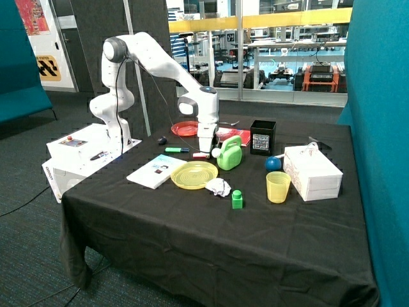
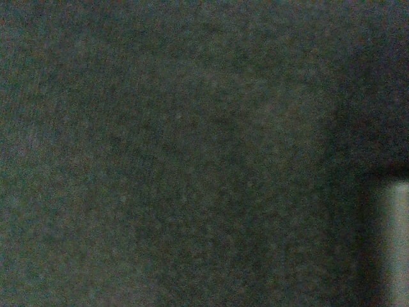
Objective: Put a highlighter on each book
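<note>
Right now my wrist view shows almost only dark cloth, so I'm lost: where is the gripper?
Observer: The gripper is low over the table, right by a pink highlighter lying on the cloth.
Operator: Is there another highlighter?
Observer: Yes, a green highlighter lies on the cloth close by, on the side towards the robot's base.
Operator: And the nearest book?
Observer: The white book, beside the yellow plate, has no highlighter on it.

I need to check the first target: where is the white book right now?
In the outside view, the white book lies flat towards the table's left side, touching the yellow plate, with the green highlighter lying behind it.
</note>
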Tool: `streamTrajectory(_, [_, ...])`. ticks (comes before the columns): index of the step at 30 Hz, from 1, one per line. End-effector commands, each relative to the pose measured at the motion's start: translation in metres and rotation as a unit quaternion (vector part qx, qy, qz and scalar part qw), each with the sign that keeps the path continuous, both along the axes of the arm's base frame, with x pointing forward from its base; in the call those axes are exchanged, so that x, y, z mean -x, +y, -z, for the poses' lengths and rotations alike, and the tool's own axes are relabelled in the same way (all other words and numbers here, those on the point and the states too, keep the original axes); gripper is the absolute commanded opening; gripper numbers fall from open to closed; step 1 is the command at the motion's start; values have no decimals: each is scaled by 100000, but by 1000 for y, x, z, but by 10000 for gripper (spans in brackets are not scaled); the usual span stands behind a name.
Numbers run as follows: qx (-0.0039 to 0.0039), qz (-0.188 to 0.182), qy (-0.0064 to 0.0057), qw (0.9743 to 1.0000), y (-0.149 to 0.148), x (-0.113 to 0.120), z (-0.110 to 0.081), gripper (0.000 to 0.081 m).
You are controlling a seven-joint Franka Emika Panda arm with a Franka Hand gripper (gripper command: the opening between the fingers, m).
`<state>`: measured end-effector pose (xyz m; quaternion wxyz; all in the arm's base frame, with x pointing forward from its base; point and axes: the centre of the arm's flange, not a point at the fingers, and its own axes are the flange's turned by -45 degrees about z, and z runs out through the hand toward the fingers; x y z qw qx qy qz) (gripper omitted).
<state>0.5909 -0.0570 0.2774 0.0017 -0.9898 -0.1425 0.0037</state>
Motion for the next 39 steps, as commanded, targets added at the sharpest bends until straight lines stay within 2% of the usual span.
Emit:
streamTrajectory(1, [113,35,-389,99999,2,9,2,423])
streamTrajectory(11, [115,458,-389,99998,-4,11,2,390])
streamTrajectory(19, [116,634,-389,99997,-3,10,3,282])
streamTrajectory(27, [116,647,-389,99997,-2,8,4,235])
streamTrajectory(39, [116,705,-389,99997,-4,14,9,222])
